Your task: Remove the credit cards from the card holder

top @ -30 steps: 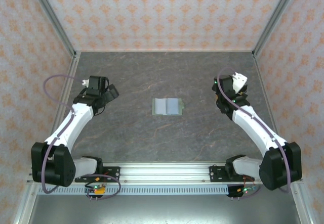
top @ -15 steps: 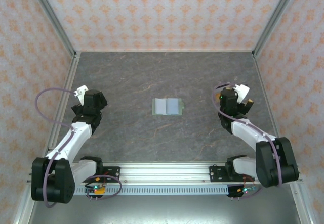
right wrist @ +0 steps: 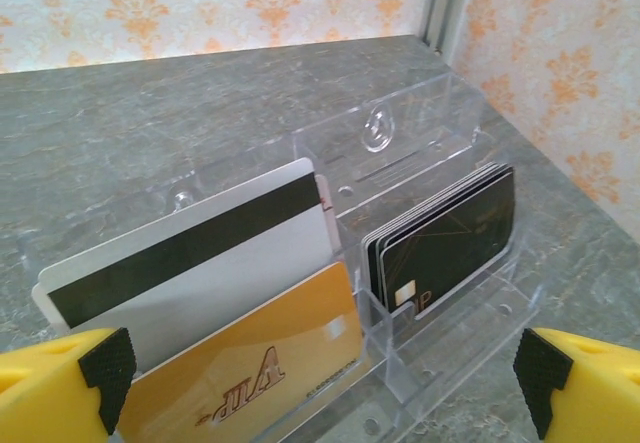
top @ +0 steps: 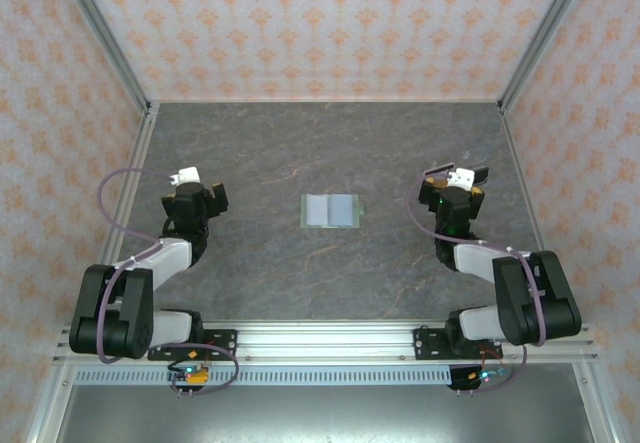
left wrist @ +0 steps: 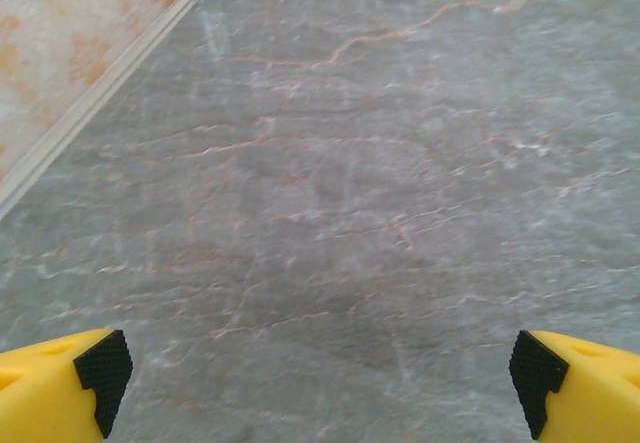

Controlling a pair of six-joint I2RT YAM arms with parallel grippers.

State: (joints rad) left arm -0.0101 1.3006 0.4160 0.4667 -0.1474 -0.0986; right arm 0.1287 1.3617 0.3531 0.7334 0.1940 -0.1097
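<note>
Sage-green card holder (top: 330, 210): one, lying open and flat at the table's centre, pale pockets up, presumably so the slots can be reached from above; well apart from both arms. Left gripper (left wrist: 318, 381): fingers spread wide over the grey table (left wrist: 320, 163), holding nothing. Right gripper (right wrist: 318, 375): also spread and empty, facing a clear acrylic rack (right wrist: 400, 163) in which credit cards (right wrist: 445, 238) stand upright. We cannot place that rack from overhead.

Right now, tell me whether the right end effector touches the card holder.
Apart. The top view shows a plain stretch of bare table between the right end effector and the card holder.
</note>
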